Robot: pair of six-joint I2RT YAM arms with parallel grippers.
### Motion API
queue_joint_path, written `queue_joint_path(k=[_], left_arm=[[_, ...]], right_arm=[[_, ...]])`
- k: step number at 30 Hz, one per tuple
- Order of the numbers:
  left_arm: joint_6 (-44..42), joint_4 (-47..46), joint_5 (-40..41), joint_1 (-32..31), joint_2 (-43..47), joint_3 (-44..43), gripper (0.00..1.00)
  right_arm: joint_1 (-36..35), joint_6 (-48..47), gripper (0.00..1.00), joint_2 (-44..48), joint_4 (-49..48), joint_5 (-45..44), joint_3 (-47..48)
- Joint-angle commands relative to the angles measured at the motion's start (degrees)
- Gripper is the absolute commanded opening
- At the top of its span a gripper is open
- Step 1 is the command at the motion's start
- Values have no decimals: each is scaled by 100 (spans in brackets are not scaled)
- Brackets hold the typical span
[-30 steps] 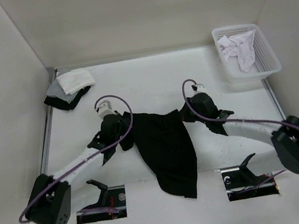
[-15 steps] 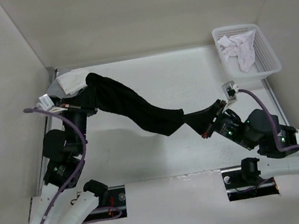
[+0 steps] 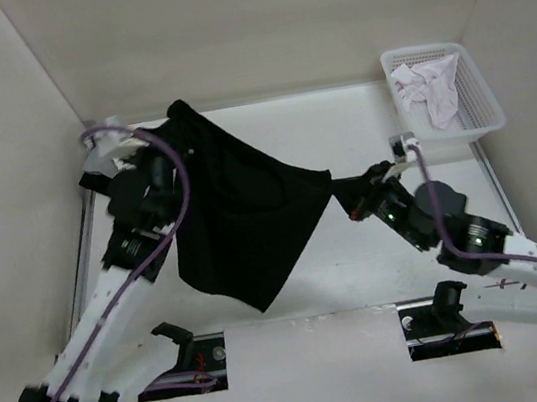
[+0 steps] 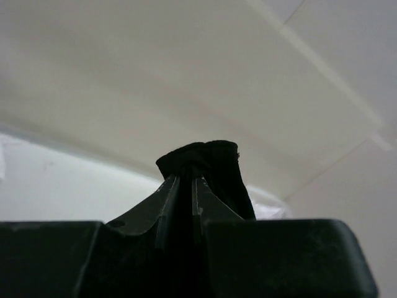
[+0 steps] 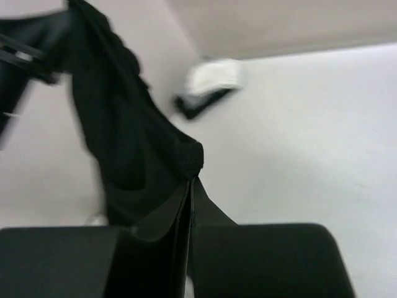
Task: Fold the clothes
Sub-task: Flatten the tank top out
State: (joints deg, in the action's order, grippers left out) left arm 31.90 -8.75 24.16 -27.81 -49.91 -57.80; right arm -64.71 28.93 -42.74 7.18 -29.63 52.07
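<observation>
The left arm is reaching high and forward, its left gripper (image 4: pixel 185 181) nipping a bunched corner of the black shirt (image 3: pixel 235 216), far to the left of the white basket (image 3: pixel 453 139). The right gripper (image 5: pixel 189 186), lower and nearer the basket, is clamping the opposite corner, jaws pressed together on the fabric. The shirt is hanging spread between them, its loose end drooping. The folded cloths (image 5: pixel 208 85) are showing, blurred, in the right wrist view; overhead, the left arm is covering most of them.
</observation>
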Motion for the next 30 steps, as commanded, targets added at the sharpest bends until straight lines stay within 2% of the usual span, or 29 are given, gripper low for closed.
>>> queue_joint_path(k=[1,2,3,4,6,8,9,10,12,13,15,17,19,21,22,26,30], left_arm=[[158,-302,-44,228,-1693,-152,4],[237,-337,-8,307,-2167,-248,5],[281,-355,9,360,-2485,-336,5],[299,-364,53,508,-3167,-642,5],[221,-268,185,667,-4118,-1248,7],[54,-14,212,747,-4928,-1942,9],[-86,179,186,764,-5280,-2320,12],[-244,494,133,756,-5614,-2724,20],[-368,874,220,668,-5723,-2930,33],[-404,797,299,633,-5592,-2747,36],[-343,281,457,597,-5110,-1907,40],[-90,-90,484,624,-4688,-1107,40],[263,-267,458,668,-4292,-357,39],[588,-320,493,720,-3845,414,37],[685,-320,510,755,-3642,741,35],[1115,-311,485,1359,-2859,1980,22],[1442,-416,63,2125,-2813,2405,22]], right_arm=[[1775,604,4,-663,-356,1649,-522],[2521,701,4,-1083,-688,2140,-601],[2799,737,4,-1296,-840,2319,-611],[3619,876,4,-2177,-1320,2869,-419],[4187,956,4,-3226,-1639,3225,115],[4707,939,4,-4676,-1703,3507,1239],[4883,965,5,-5308,-1520,3595,1853],[5024,974,11,-5872,-1178,3639,2546],[5095,896,28,-6324,-641,3543,3201],[5095,808,34,-6282,-630,3456,3178],[4921,597,44,-5880,-1058,3096,2548],[4658,657,45,-5432,-1375,2929,1803],[4323,737,32,-5070,-1596,2831,1123],[3806,912,6,-4692,-1851,2674,228],[3595,974,1,-4552,-1921,2612,-106],[2777,1352,2,-3831,-2133,2173,-1215],[2293,1238,7,-3303,-2142,2084,-1673]])
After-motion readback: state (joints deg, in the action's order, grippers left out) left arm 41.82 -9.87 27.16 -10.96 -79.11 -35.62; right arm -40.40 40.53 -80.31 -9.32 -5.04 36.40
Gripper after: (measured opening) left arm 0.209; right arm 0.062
